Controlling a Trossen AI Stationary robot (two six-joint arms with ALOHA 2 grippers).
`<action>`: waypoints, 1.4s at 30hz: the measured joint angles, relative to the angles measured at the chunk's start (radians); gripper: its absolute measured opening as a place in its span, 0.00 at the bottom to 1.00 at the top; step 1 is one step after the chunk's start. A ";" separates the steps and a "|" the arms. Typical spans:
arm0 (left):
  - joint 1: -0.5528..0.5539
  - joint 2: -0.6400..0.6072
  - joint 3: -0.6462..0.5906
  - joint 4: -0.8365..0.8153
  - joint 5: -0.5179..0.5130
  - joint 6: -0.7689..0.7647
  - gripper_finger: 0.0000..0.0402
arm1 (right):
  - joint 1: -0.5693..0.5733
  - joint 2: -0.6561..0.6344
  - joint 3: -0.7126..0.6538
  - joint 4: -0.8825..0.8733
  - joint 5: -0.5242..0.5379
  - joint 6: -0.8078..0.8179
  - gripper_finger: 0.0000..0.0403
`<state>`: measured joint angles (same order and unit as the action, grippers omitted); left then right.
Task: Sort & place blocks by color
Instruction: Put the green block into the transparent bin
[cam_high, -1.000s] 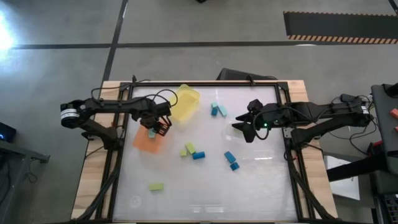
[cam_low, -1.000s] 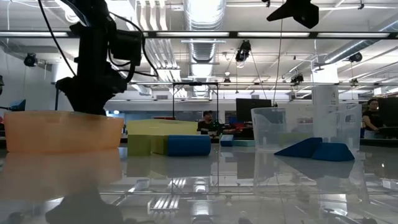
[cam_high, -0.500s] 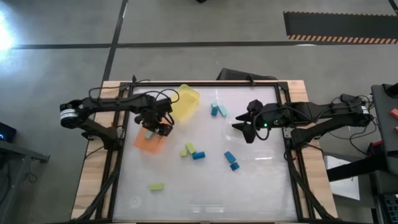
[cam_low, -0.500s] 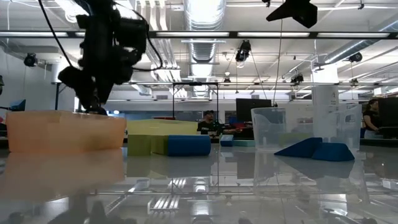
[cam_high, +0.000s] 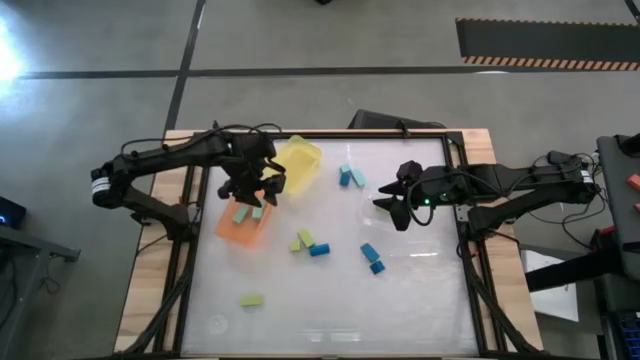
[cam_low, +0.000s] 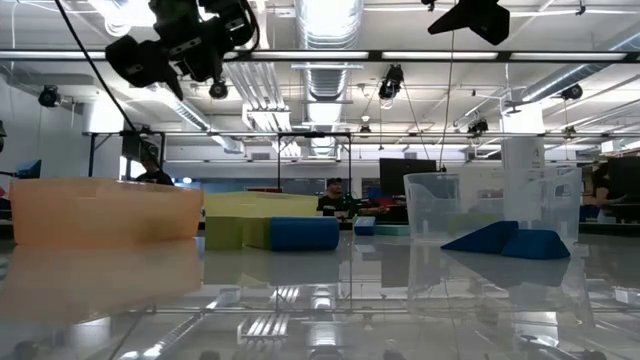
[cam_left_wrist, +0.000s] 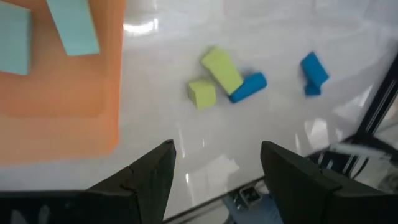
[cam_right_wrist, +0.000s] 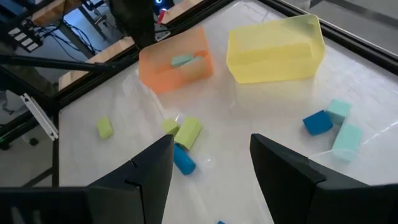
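left gripper (cam_high: 254, 189) above the far edge of the translucent orange bin (cam_high: 240, 224), fingers spread apart, nothing between them. inside that bin, two light teal rectangular blocks (cam_left_wrist: 73, 26). beside it, a translucent yellow bin (cam_high: 296, 165) standing upright. right gripper (cam_high: 395, 203) over the right half of the white table (cam_high: 330, 300), fingers parted and empty, near a clear shallow dish (cam_low: 440, 208). loose on the table: two yellow-green blocks (cam_high: 302, 240) touching a dark blue block (cam_high: 320, 250); two more blue blocks (cam_high: 371, 256) to the right; teal blocks (cam_high: 350, 176) near the far edge; a lone yellow-green block (cam_high: 251, 299) toward the near edge.
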<state>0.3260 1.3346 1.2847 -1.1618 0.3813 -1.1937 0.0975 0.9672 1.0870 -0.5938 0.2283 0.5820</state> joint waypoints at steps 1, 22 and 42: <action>0.000 0.000 0.002 0.000 -0.009 -0.006 0.55 | 0.000 0.000 0.000 0.000 0.000 0.000 0.50; 0.000 0.004 -0.045 0.002 -0.154 -0.021 0.55 | 0.000 0.000 0.000 0.000 0.000 -0.007 0.50; 0.000 0.004 -0.048 0.002 -0.152 -0.050 0.55 | 0.000 0.000 0.000 0.004 0.000 -0.007 0.50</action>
<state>0.3257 1.3384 1.2369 -1.1596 0.2291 -1.2434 0.0977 0.9672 1.0866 -0.5896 0.2287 0.5755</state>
